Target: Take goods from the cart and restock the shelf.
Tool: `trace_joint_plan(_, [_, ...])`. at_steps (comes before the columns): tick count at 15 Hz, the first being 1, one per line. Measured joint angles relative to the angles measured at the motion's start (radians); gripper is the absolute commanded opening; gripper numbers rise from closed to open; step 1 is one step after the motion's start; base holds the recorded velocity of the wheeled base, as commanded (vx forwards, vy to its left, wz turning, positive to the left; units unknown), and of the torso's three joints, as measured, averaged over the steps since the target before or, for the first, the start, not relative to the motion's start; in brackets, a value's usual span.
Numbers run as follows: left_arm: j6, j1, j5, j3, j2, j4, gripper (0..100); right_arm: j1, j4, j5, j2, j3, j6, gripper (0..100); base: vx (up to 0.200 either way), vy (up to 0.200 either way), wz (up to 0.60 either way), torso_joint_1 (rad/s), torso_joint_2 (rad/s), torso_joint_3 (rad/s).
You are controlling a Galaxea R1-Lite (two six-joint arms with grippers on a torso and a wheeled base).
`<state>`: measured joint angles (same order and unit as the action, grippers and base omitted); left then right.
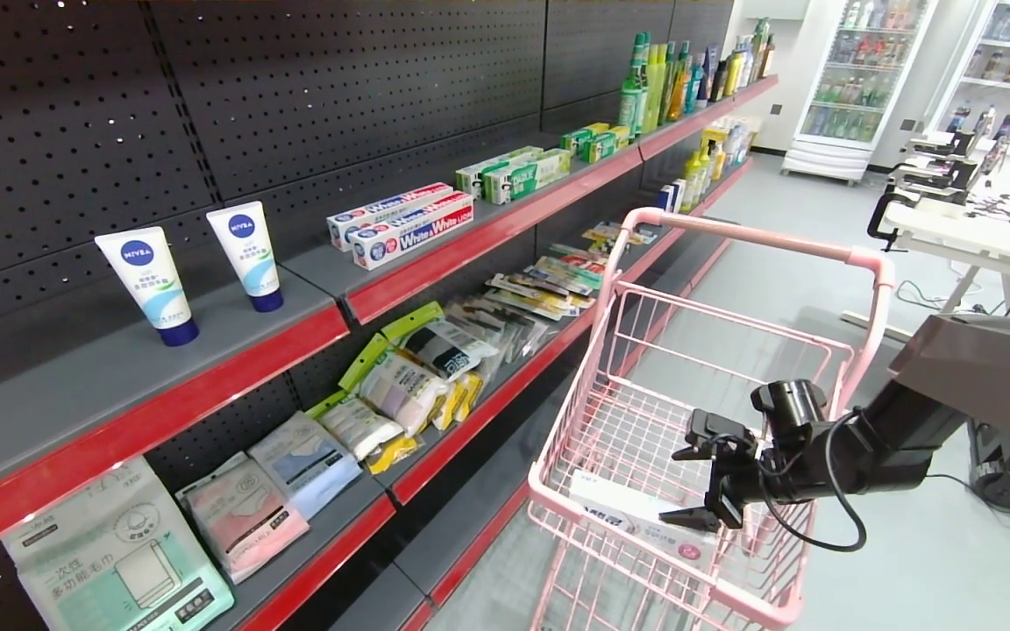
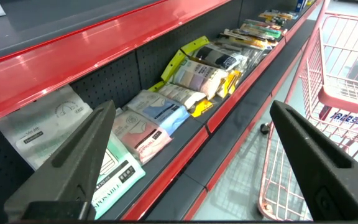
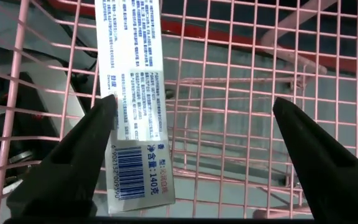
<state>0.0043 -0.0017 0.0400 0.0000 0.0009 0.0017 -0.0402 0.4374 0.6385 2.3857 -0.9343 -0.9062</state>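
Observation:
A pink wire cart stands beside the dark pegboard shelf. In its basket lies a long white toothpaste box. My right gripper hangs open inside the basket, just above the near end of that box. In the right wrist view the box lies on the cart mesh, off to one side of my open right gripper, with one finger over its edge. My left gripper is open and empty, held low in front of the lower shelf, with the cart beside it.
On the upper shelf stand two white tubes, matching toothpaste boxes and green boxes. Soft packs and slim packets fill the shelf below. A white table and drinks coolers stand beyond the cart.

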Motion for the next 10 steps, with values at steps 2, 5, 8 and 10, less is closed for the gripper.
trace_joint_plan(2, [0.0, 0.0, 0.0, 0.0, 0.0, 0.0, 100, 0.007, 0.001, 0.004, -0.014, -0.001, 0.002, 100, 0.0, 0.0, 0.0, 0.0, 0.0, 0.0])
trace_joint_plan(5, [0.0, 0.0, 0.0, 0.0, 0.0, 0.0, 100, 0.003, 0.003, 0.041, -0.037, 0.017, 0.002, 100, 0.0, 0.0, 0.0, 0.0, 0.0, 0.0])
trace_joint_plan(8, [0.0, 0.0, 0.0, 0.0, 0.0, 0.0, 100, -0.023, 0.004, 0.046, -0.041, 0.045, -0.01, 100, 0.0, 0.0, 0.0, 0.0, 0.0, 0.0])
trace_joint_plan(10, [0.0, 0.0, 0.0, 0.0, 0.0, 0.0, 100, -0.03, 0.004, 0.04, -0.028, 0.051, -0.015, 100, 0.0, 0.0, 0.0, 0.0, 0.0, 0.0])
